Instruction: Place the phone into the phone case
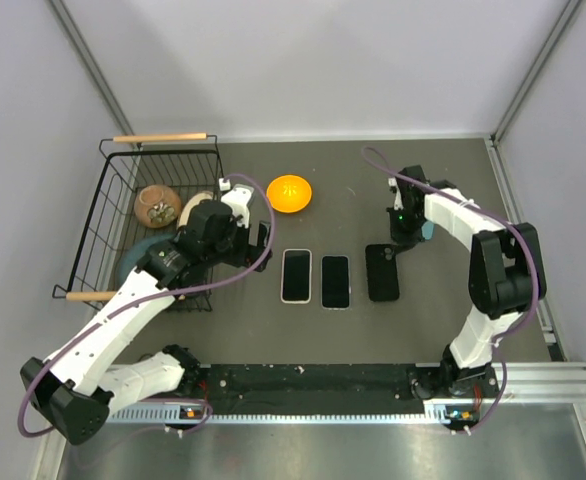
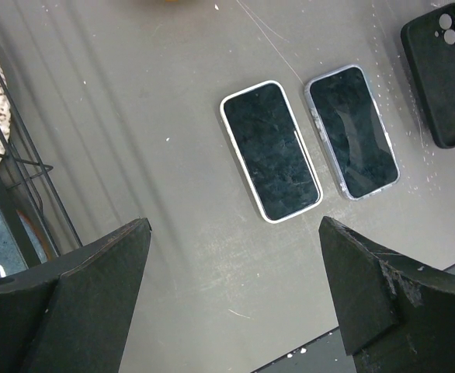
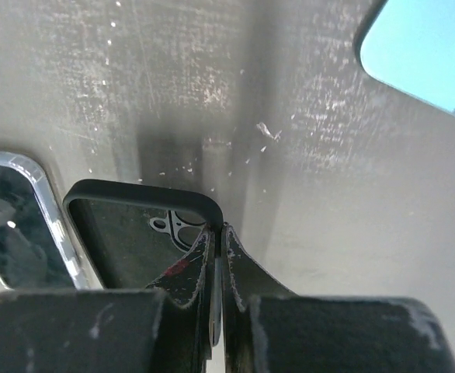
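Note:
The phone [image 1: 335,281] [image 2: 352,132] lies screen up mid-table. A clear rim runs all round it and looks like the transparent phone case. To its right lies a black case [image 1: 382,275] [image 2: 441,85] [image 3: 119,233] with a camera cut-out. My right gripper [image 1: 403,230] [image 3: 222,227] is at that case's far corner. It is shut on the side wall, one finger inside the shell and one outside. My left gripper [image 1: 258,240] [image 2: 235,221] hangs wide open and empty over bare table, left of the phones.
A white-rimmed phone [image 1: 296,275] [image 2: 270,151] lies just left of the phone. A teal-backed item [image 1: 428,230] [image 3: 425,47] sits right of my right gripper. A black wire basket [image 1: 123,200] holding objects stands at the left, with an orange bowl [image 1: 289,192] behind the phones.

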Action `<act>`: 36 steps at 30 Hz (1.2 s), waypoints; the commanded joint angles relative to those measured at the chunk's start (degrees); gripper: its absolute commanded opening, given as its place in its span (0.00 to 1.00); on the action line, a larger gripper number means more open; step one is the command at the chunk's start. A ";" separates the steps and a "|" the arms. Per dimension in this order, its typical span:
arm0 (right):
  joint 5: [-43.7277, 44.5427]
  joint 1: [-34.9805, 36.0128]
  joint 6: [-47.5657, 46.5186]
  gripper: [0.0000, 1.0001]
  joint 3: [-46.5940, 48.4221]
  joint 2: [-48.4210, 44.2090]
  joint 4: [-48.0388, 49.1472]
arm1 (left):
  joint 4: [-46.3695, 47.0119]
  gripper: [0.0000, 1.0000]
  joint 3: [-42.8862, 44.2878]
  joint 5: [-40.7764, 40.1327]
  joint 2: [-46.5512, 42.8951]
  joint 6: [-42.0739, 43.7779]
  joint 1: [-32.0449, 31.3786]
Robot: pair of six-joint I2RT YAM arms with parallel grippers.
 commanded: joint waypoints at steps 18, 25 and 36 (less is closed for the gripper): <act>22.82 -0.13 13.34 0.80 -0.43 -8.10 3.86 | 2.82 0.99 -0.99 -0.51 -2.73 0.25 0.07; 23.66 -6.71 11.84 0.88 10.82 3.22 4.03 | 2.82 0.99 -1.17 0.37 -2.73 0.07 0.07; 14.87 -10.24 9.99 0.89 22.42 17.04 4.30 | 2.73 0.99 -1.17 -0.95 -3.00 0.16 0.07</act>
